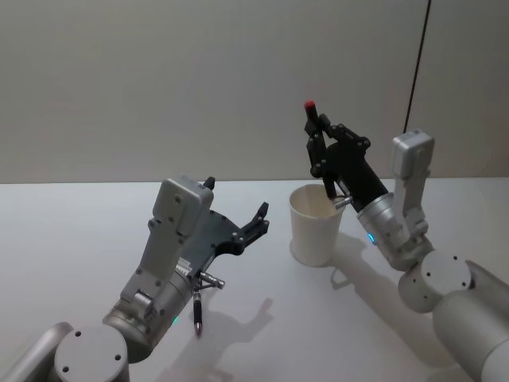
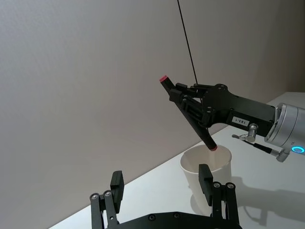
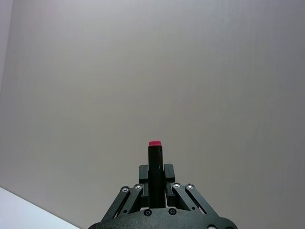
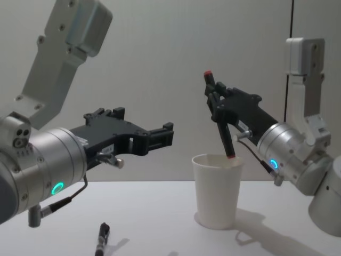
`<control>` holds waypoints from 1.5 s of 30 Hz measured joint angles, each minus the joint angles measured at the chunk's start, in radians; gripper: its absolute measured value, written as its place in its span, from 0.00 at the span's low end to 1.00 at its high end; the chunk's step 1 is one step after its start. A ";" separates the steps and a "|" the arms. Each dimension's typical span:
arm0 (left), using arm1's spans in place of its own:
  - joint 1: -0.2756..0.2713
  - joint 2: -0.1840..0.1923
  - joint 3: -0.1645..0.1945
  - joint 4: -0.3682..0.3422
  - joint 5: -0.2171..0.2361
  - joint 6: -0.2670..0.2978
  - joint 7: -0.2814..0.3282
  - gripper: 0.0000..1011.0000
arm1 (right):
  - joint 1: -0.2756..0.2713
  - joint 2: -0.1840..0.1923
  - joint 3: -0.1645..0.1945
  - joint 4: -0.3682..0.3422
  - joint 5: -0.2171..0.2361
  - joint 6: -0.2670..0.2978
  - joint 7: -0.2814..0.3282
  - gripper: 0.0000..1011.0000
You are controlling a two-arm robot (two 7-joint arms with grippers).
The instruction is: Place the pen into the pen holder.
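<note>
Black pen (image 4: 226, 140) pinched, R fingers (image 3: 142, 172); L fingers (image 2: 205, 180) wide apart.

The right tool (image 1: 316, 137) is covering the middle of the pen (image 4: 227, 140), and in the right wrist view its body is hiding the pen's lower half. The left tool (image 2: 161, 183) is blocking part of the pen holder (image 2: 224, 174), and the left wrist view's bottom edge is cutting that tool off.

pen holder (image 4: 217, 189): matt white paper; pen (image 4: 226, 140): matt black plastic; table (image 4: 149, 213): smooth matt white
</note>
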 joint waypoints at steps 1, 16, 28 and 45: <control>0.000 0.000 0.000 0.000 0.000 0.000 0.000 0.99 | 0.007 -0.004 0.000 0.017 0.002 -0.006 0.004 0.18; 0.000 0.000 0.000 0.000 0.000 0.000 0.000 0.99 | 0.044 -0.025 0.002 0.123 0.014 -0.054 0.031 0.30; 0.000 0.000 0.000 0.000 0.000 0.000 0.000 0.99 | 0.044 -0.029 0.010 0.146 0.013 -0.070 0.038 0.68; 0.000 0.000 0.000 0.000 0.000 0.000 0.000 0.99 | -0.123 0.030 0.032 -0.191 -0.033 0.117 -0.014 0.99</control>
